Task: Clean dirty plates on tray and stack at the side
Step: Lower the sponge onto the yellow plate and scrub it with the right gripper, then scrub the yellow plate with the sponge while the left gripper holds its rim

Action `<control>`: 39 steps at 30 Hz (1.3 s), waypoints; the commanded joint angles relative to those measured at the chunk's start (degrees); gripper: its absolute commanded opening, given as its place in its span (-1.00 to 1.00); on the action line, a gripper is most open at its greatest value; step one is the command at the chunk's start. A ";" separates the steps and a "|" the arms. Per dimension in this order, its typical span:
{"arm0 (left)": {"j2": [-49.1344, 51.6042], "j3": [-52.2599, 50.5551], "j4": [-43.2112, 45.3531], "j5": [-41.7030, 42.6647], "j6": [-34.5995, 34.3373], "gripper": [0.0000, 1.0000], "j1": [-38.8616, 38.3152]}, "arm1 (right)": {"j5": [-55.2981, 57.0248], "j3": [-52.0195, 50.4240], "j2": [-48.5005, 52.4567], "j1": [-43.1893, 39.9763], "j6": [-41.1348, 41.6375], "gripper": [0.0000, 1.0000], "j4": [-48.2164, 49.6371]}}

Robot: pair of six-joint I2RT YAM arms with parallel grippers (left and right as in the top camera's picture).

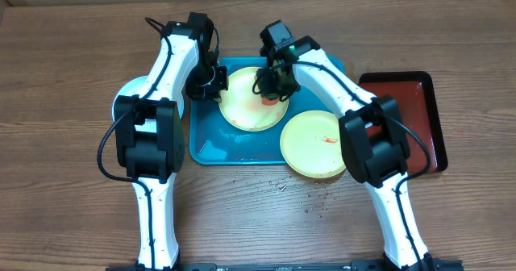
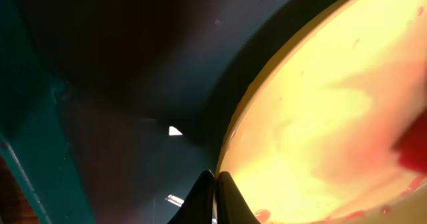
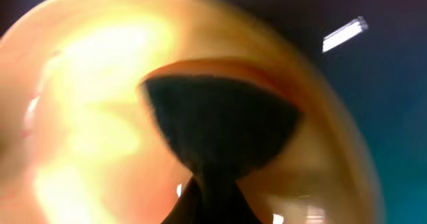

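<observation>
Wood-grain brown surface (image 1: 72,53) fills my overhead view, and near its middle lies the large teal-blue rectangular plastic tray (image 1: 211,146) with rounded corners and a raised rim. Everything else I place from that tray.

Inside its upper half lies one round pale yellow-green plastic plate (image 1: 246,114), flat on the tray floor. The left tool (image 2: 215,184) is low at this plate's left rim. In the left wrist view its two dark fingertips are pressed nearly together, and the plate's edge runs right into them, so I read it as pinching the rim. Small red smears dot the plate close to the fingertips.

The right tool (image 1: 270,85) is over the same plate, on its right half. Under it, the overhead view shows a small orange-red block (image 1: 268,100) against the plate. The right wrist view is badly blurred, but the fingers converge on a dark wedge with an orange-red edge, so the tool seems clamped on that block.

A second round pale yellow-green plastic plate (image 1: 310,146) overlaps the tray's lower right corner, with its near edge jutting over the rim; it carries a small red smear (image 1: 326,139). The round pale blue-white plastic plate (image 1: 129,89) lies just beside the tray's left rim, mostly hidden under the left arm. To the right of the tray, apart from it, lies a narrower dark red rectangular tray (image 1: 419,93). Small dark specks (image 1: 282,186) are scattered on the surface below the tray's near rim.
</observation>
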 commanded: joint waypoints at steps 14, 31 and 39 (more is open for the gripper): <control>-0.63 -0.04 0.52 -2.16 1.29 -0.91 1.14 | 7.41 -0.74 2.71 0.79 -0.17 -0.93 -9.57; -0.63 -0.04 0.59 -2.45 1.29 -0.92 1.11 | -11.06 -0.48 3.82 1.99 0.28 -0.93 4.46; -0.63 -0.04 0.55 -2.51 1.29 -0.92 1.16 | -11.06 -0.31 5.70 5.55 0.02 -0.93 -2.95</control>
